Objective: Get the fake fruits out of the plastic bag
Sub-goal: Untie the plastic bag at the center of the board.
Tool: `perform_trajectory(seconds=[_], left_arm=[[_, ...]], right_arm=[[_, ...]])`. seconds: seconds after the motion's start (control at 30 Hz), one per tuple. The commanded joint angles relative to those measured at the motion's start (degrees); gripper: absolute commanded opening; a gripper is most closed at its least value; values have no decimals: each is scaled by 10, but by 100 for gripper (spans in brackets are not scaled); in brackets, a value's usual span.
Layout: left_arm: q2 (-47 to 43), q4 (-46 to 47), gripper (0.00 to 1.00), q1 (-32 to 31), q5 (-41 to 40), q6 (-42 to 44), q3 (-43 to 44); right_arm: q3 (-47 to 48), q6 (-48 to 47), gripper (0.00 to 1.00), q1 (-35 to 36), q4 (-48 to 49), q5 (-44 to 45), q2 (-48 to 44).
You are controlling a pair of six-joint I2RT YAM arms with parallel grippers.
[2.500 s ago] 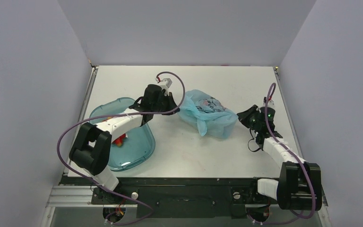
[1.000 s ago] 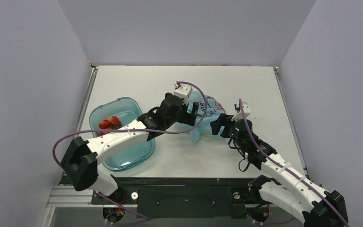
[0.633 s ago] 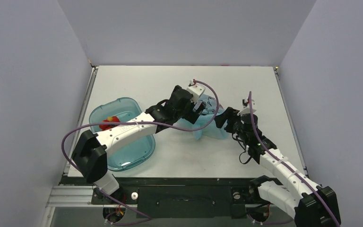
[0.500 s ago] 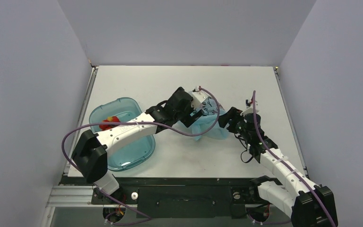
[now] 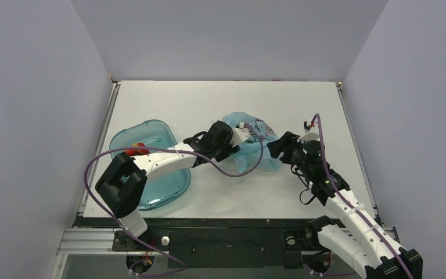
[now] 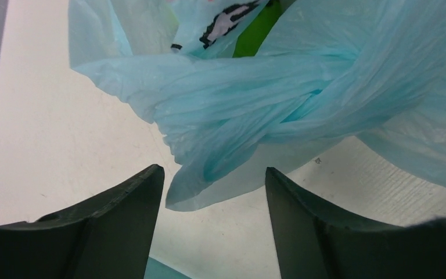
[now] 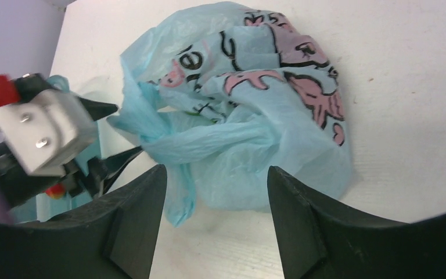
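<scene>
Red berry cluster (image 5: 135, 150) out, in tray (image 5: 164, 192) left of plastic bag (image 7: 250, 133); green fruit (image 6: 255, 35) inside it. Left gripper (image 6: 215, 195), right gripper (image 7: 216, 195): jaws parted, empty.

Whatever fruit lies inside the plastic bag (image 6: 302, 87) is hidden by its crinkled blue film. Only one green patch (image 6: 258, 32) shows near the top of the left wrist view, too little to say which fruit, and that view cuts the bag off at its top and right edges. From above, the left arm (image 5: 162, 161) covers part of the teal tray (image 5: 165, 187), leaving only a red sliver (image 5: 132, 152) visible, and the right wrist view shows a red speck (image 7: 55, 190) too small to identify.
</scene>
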Motion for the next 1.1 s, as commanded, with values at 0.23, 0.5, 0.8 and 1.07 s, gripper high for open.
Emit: perform_trajectory(seconds=[0.23, 0.5, 0.8, 1.07], left_arm=[[-7, 69, 0, 14, 42, -123, 14], [-7, 63, 0, 19, 189, -271, 19], [28, 101, 0, -3, 300, -412, 25], [36, 106, 0, -45, 284, -410, 23]], right_arm=[[-8, 148, 59, 131, 8, 123, -28], [-39, 282, 66, 127, 82, 126, 19], [-44, 382, 61, 117, 84, 190, 63], [-66, 447, 55, 60, 85, 202, 38]])
